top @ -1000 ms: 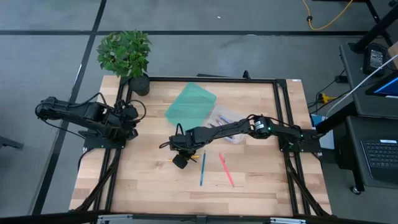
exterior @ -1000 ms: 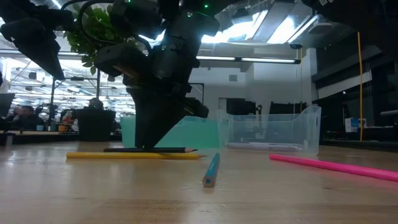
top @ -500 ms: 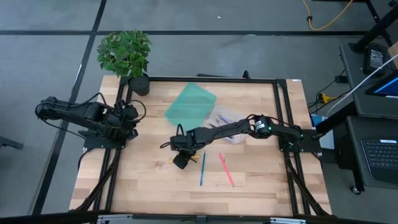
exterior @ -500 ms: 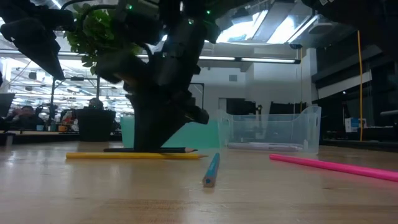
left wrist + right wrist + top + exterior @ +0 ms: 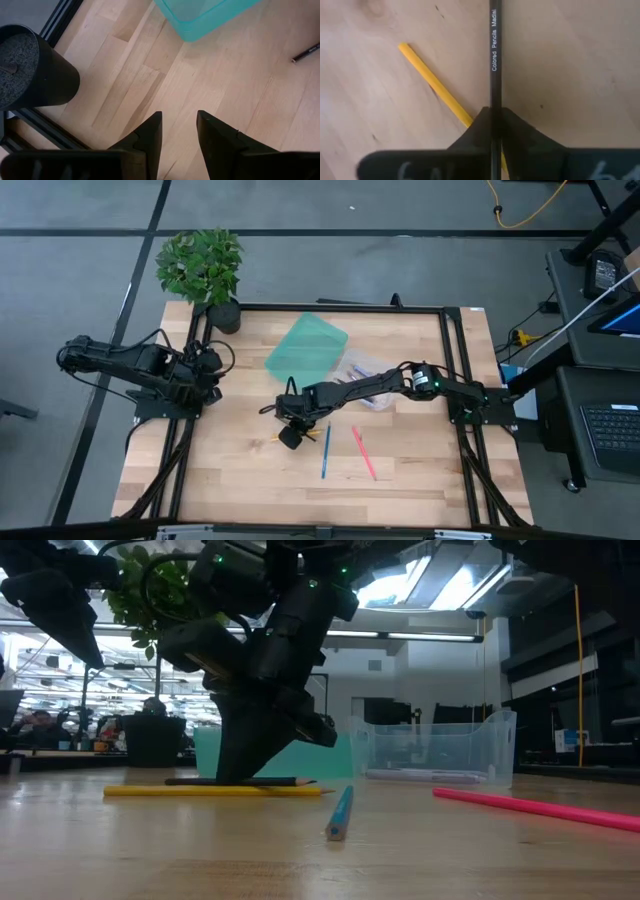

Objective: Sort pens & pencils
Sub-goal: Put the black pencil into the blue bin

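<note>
A black pencil (image 5: 493,60), printed "Colored Pencil Medial" along its barrel, lies flat on the wood, crossing over a yellow pencil (image 5: 434,87) that runs at an angle beneath it. Just beside them lies a blue pencil (image 5: 325,451), and a pink pencil (image 5: 363,453) lies near it, slanting the other way. Further sticks rest in the clear bin (image 5: 436,752), too blurred to tell apart.

bench (image 5: 230,470): pale wood, smooth, matt | teal bin (image 5: 305,350): translucent plastic | clear tray (image 5: 440,748): glossy plastic | black pencil (image 5: 494,55): glossy, printed
</note>
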Controlling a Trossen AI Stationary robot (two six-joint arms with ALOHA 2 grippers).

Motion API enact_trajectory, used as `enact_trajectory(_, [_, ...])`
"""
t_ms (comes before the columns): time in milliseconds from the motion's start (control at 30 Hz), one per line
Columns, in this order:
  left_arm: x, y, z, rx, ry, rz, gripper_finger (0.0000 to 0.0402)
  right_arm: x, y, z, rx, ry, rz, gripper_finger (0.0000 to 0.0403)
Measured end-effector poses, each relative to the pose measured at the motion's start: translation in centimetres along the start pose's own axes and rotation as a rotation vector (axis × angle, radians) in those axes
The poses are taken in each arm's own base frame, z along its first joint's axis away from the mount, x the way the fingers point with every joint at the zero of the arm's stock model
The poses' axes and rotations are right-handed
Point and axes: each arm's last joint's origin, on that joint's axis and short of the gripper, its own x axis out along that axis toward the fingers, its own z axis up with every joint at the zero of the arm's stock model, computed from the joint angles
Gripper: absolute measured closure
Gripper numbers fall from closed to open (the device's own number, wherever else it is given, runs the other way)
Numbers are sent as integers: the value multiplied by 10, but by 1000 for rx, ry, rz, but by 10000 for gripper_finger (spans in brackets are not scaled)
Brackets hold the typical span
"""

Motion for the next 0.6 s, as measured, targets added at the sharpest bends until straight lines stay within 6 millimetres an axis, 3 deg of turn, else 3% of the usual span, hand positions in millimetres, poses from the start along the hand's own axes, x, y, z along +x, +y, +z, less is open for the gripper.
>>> enact_trajectory(267, [0, 0, 0, 0, 0, 0, 286, -1, 1, 0, 24, 1, 5, 374])
enact_trajectory(600, [0, 0, 0, 0, 0, 0, 286, -23, 18, 12, -41, -40, 10, 384])
